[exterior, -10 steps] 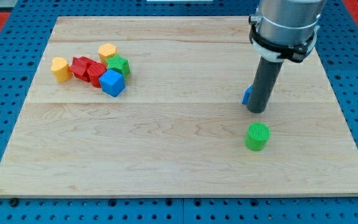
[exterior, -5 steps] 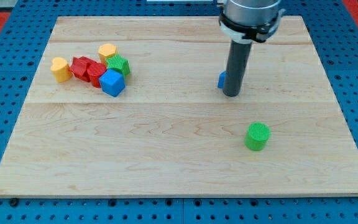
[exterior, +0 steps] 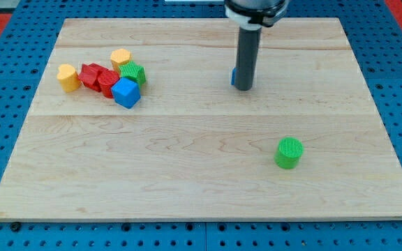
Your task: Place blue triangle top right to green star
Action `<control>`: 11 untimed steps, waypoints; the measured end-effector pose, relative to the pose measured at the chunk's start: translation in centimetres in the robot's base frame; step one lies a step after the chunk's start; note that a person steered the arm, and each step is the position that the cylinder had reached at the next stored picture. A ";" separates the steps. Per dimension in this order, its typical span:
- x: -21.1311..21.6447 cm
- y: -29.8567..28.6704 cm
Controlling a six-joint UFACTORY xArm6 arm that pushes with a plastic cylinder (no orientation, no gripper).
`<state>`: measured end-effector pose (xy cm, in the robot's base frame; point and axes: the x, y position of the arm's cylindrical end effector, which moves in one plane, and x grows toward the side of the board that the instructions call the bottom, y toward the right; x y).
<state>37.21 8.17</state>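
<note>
Blue block point(exterior: 234, 75): only a thin sliver shows, at the left edge of the rod, in the upper middle of the bench point(exterior: 187, 167). Shape cannot be made out from what shows; most of it is hidden behind the rod.

Arm pose: the dark rod comes straight down from the grey collar at the view's top and stands upright. My tip point(exterior: 244, 88) rests on the bench surface, just beside the blue sliver on its right, apparently touching it. The end effector is a plain rod with nothing that opens or closes, so it grips nothing.

Cluster at the view's upper left, well apart from the tip:
- green star-like block point(exterior: 133, 72), ridged top, exact outline hard to read
- blue cube point(exterior: 125, 92) just below it, touching
- yellow block point(exterior: 121, 58) just above and left of the green one
- two red blocks point(exterior: 99, 77), packed together left of the blue cube
- yellow heart-like block point(exterior: 67, 77) at the far left of the group

Green cylinder point(exterior: 289, 153): stands alone, lower right of the bench, below and to the right of the tip, well apart from it.
</note>
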 end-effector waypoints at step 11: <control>-10.7 -18.4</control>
